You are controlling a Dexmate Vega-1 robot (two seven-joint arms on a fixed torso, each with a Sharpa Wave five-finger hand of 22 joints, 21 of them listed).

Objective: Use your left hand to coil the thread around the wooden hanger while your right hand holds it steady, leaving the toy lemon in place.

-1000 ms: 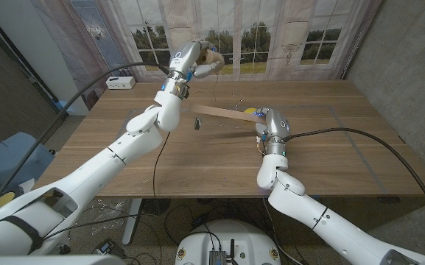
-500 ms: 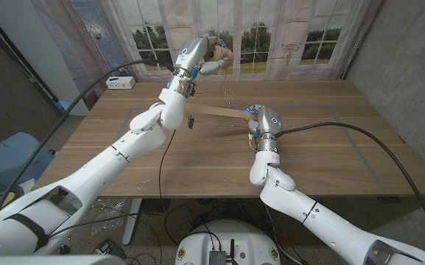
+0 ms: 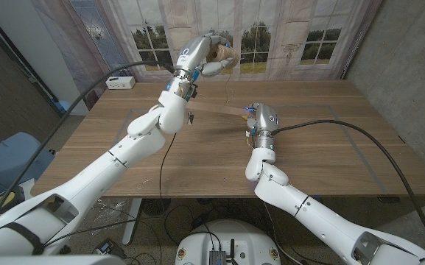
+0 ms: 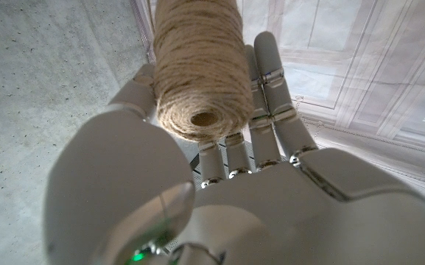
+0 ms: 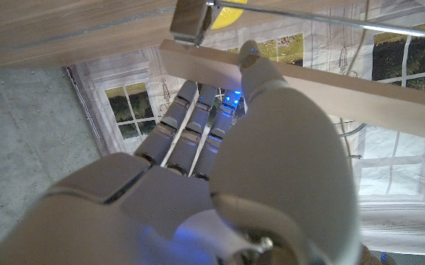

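**Spool raised high, hanger held at the table's centre**

We hold our left hand [image 3: 211, 57] lifted well above the far side of the table [image 3: 322, 158], arm stretched forward, fingers wrapped around a spool of thread [image 4: 197, 70]. A thin strand of thread [image 3: 229, 87] drops from it toward the wooden hanger [image 3: 216, 111]. Our right hand [image 3: 260, 121] sits near the table's middle, fingers closed on the hanger's pale bar, which slants out to the left with a metal clip [image 3: 191, 119] at its end. The toy lemon [image 5: 227, 16] lies partly under the hanger, on the table.
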